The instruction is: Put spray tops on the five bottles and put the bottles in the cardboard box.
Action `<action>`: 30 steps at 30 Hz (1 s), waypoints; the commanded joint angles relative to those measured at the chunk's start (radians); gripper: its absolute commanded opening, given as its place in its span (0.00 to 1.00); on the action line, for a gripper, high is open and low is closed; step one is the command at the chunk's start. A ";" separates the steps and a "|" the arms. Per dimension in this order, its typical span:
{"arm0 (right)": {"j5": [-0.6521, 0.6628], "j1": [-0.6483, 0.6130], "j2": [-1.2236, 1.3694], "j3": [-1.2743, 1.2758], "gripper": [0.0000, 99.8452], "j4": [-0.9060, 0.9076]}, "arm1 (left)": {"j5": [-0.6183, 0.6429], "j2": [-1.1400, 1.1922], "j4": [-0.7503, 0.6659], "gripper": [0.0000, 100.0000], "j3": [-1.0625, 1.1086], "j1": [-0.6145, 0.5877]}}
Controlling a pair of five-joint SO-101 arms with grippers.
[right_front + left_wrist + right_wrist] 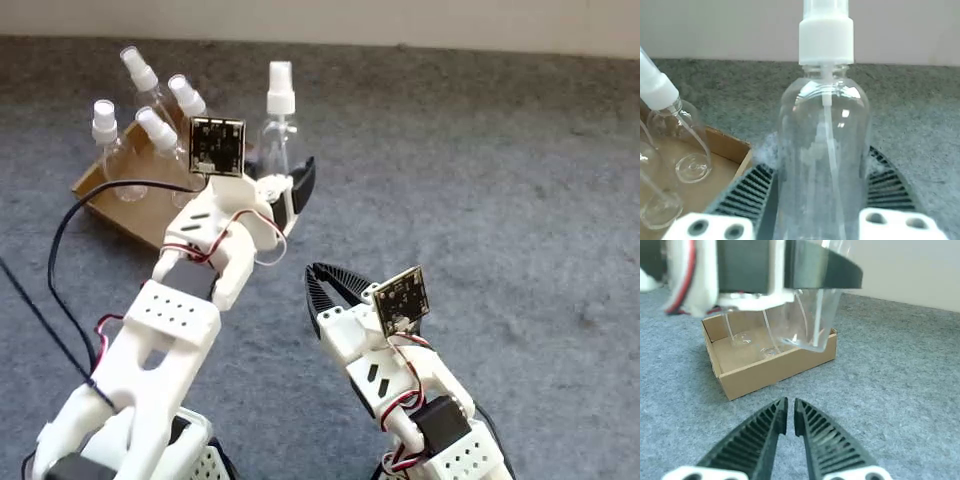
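Observation:
A clear bottle (277, 140) with a white spray top (281, 88) is held upright off the carpet, and my left gripper (286, 183) is shut on its body. In the left wrist view the bottle (823, 145) stands between the black jaws, spray top (826, 33) above. The cardboard box (112, 198) lies just left of it, with several capped bottles (150, 100) leaning inside. In the right wrist view the held bottle's base (812, 322) hangs by the box's (775, 365) near corner. My right gripper (318, 280) is shut and empty, low over the carpet, its fingertips (781, 410) pointing at the box.
Grey carpet covers the table, with open room to the right of both arms. A black cable (60, 240) runs along the left side near the box. A pale wall (400, 20) bounds the far edge.

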 commanded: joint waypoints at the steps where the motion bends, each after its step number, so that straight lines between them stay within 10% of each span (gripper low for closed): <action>1: 0.002 -0.008 -0.016 0.122 0.01 -0.031 | 0.015 0.064 -0.144 0.07 -0.064 0.039; 30: 0.002 -0.008 -0.016 0.122 0.01 -0.031 | 0.011 0.133 -0.261 0.07 0.091 0.189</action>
